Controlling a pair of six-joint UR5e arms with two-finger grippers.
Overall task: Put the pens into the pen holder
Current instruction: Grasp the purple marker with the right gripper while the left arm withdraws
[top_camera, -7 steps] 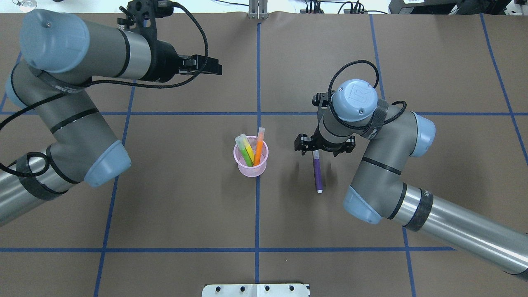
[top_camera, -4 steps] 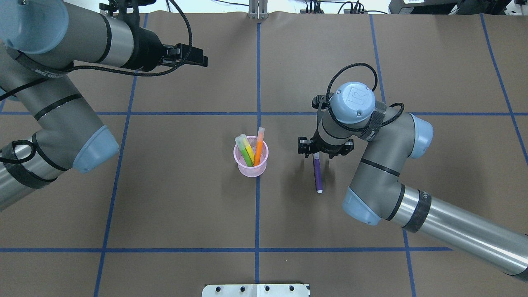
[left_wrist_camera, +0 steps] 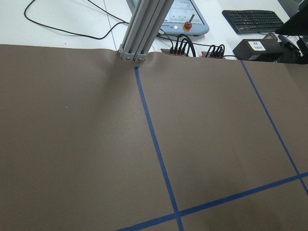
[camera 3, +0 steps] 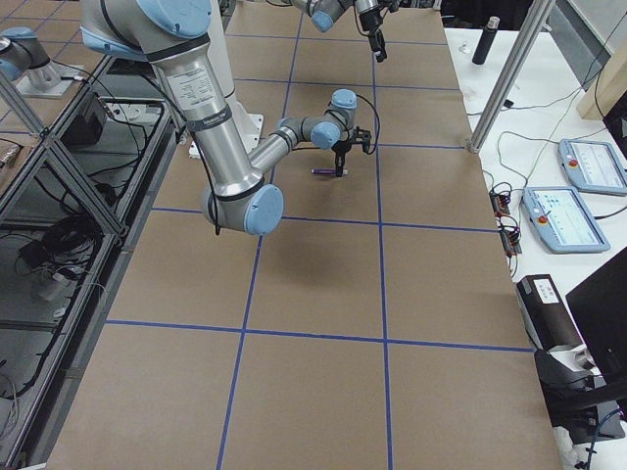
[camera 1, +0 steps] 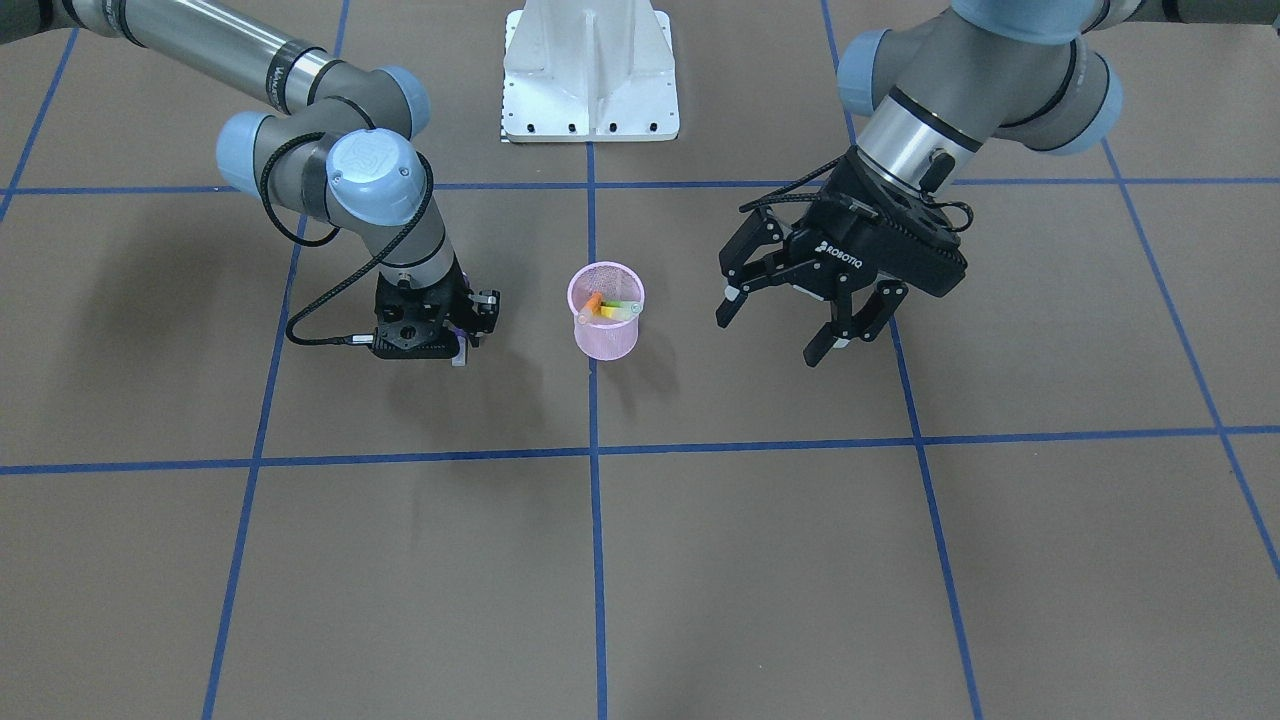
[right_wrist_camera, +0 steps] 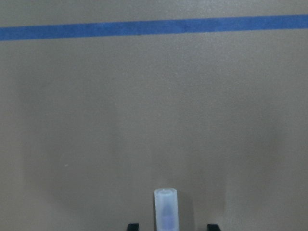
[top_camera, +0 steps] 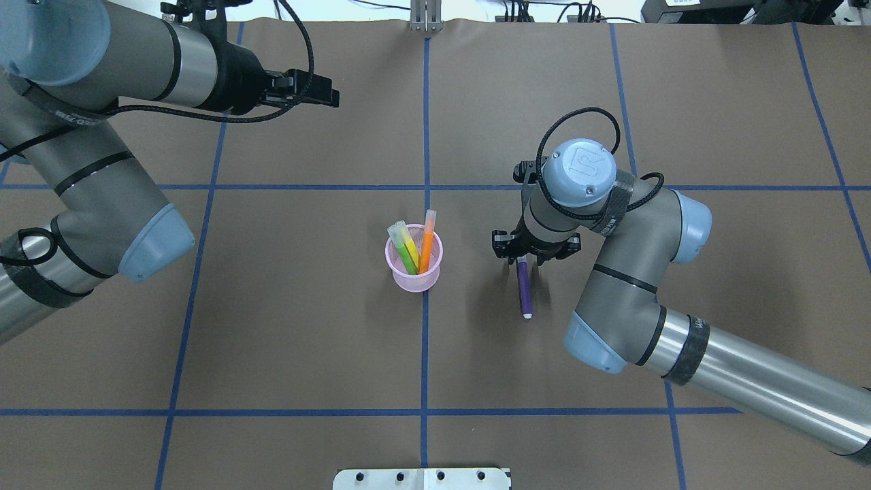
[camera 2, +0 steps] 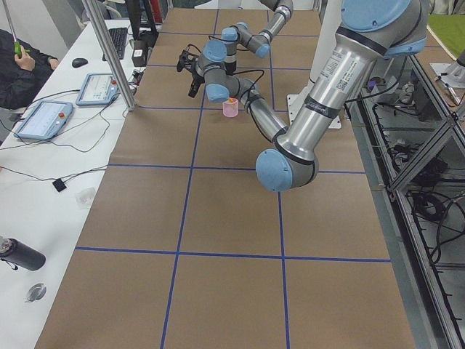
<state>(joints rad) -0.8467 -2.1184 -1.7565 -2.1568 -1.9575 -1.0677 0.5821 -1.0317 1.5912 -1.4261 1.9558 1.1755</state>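
The pink mesh pen holder (top_camera: 414,271) (camera 1: 605,335) stands at the table's centre, near where the blue lines cross. An orange pen (top_camera: 426,248), a green pen (top_camera: 406,257) and what looks like a yellow one lean inside it. The purple pen (top_camera: 523,286) lies flat to the right of it. My right gripper (top_camera: 536,254) (camera 1: 455,350) points down, open, with its fingers on either side of the pen's far end. In the right wrist view the translucent cap (right_wrist_camera: 166,209) shows between them. My left gripper (camera 1: 772,335) (top_camera: 326,95) hangs open and empty, high over the far left.
The brown paper table carries a grid of blue tape lines. A white base plate (camera 1: 590,70) sits at the robot's side. An aluminium post (left_wrist_camera: 139,33) stands at the far edge. A seated person (camera 2: 18,65) and teach pendants are at the side desk.
My right gripper has come down and slightly forward over the purple pen's far end. My left arm pulled back to the left and farther away, then held still.
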